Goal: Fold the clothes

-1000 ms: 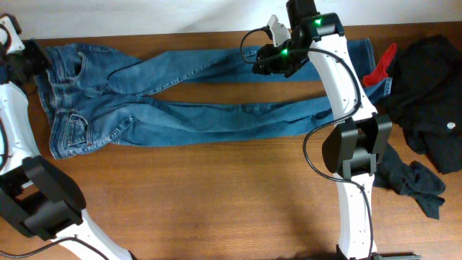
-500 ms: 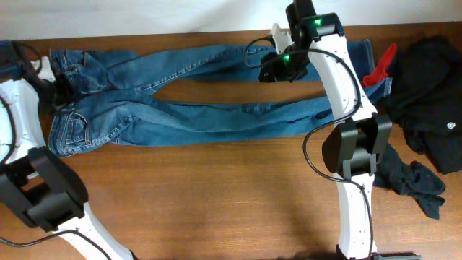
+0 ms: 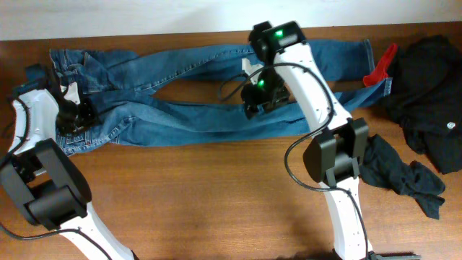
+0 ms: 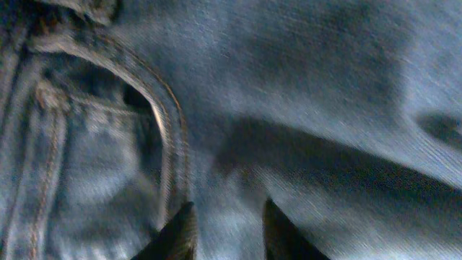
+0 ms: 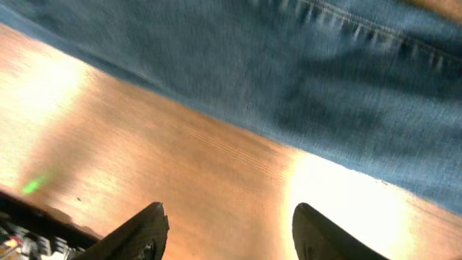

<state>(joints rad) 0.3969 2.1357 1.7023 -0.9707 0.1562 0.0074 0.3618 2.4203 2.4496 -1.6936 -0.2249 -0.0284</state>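
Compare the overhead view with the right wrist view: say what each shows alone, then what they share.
Only overhead: the whole jeans spread across the table, both arms, the left gripper at the waistband end, and black garments with a red item at the right. Only right wrist: the right gripper up close, its fingers apart over bare wood, nothing between them. Both: blue denim lying on the brown wooden table.
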